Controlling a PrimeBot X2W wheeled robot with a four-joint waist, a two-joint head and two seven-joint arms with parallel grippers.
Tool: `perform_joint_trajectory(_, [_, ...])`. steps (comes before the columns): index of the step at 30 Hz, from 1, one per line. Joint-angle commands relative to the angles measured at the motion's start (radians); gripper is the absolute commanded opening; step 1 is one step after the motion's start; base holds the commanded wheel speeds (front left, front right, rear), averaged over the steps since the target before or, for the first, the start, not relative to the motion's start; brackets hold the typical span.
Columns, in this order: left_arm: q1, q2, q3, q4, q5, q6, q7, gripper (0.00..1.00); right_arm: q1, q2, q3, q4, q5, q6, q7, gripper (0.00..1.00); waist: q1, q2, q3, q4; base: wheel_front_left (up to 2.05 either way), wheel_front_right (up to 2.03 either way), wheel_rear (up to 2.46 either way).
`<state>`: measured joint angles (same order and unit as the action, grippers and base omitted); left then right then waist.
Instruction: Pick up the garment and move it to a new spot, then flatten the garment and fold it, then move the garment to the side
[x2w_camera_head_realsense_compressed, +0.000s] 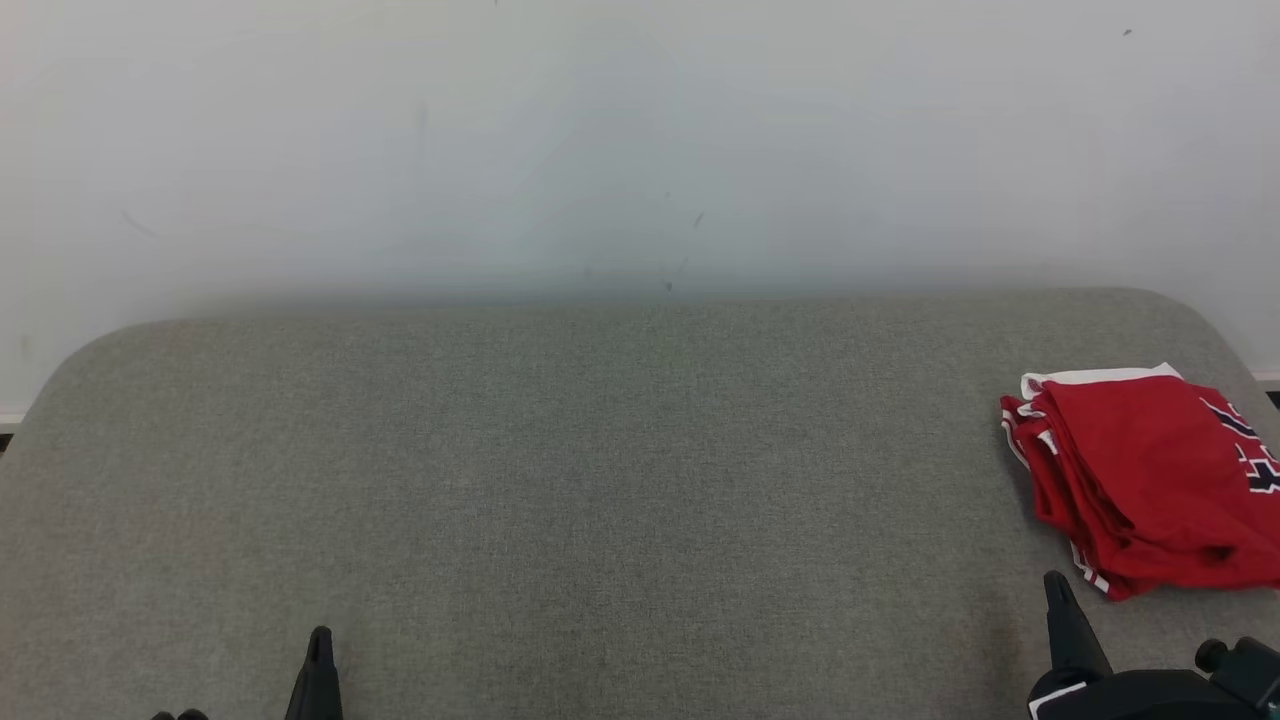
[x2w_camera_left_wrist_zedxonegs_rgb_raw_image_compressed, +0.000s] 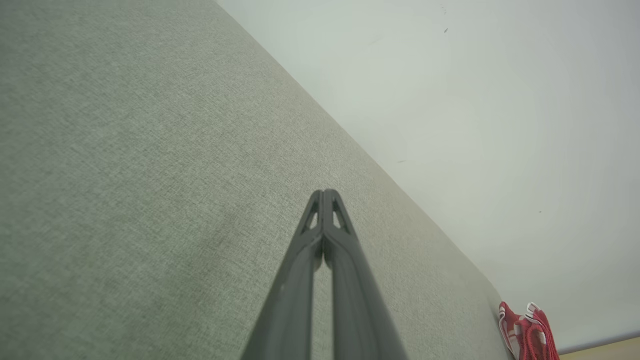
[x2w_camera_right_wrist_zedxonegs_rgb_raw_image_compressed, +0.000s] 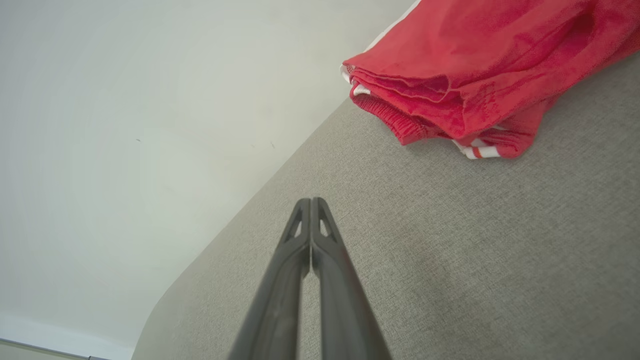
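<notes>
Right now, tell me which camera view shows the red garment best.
The head view: the red garment lies folded at the right end of the grey surface, nearly whole, only its right edge cut off. The right wrist view shows its layered hems close but cropped; the left wrist view, a small distant corner.

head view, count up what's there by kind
red garment: 1
grey fabric table: 1
pairs of shut dark fingers: 2, left fingers and right fingers
total: 4
</notes>
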<state>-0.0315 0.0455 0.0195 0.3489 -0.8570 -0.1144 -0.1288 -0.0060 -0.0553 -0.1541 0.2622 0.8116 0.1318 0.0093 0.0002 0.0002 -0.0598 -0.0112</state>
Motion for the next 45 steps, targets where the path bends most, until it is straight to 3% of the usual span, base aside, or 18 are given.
perform_joint_trajectory(1, [-0.035, 0.004, -0.002, -0.005, -0.031, -0.003, 0.007, 0.00, -0.028, -0.002, -0.008, -0.009, 0.031, -0.001, 0.005, 0.00, -0.0001, -0.0002, 0.001, 0.000, 0.00, 0.00, 0.00])
perform_joint_trajectory(45, [-0.177, 0.006, -0.034, 0.043, -0.479, -0.012, 0.105, 0.00, -0.117, 0.002, -0.081, 0.025, 0.469, -0.001, 0.110, 0.00, -0.0002, -0.0002, 0.033, 0.005, 0.00, 0.00, 0.00])
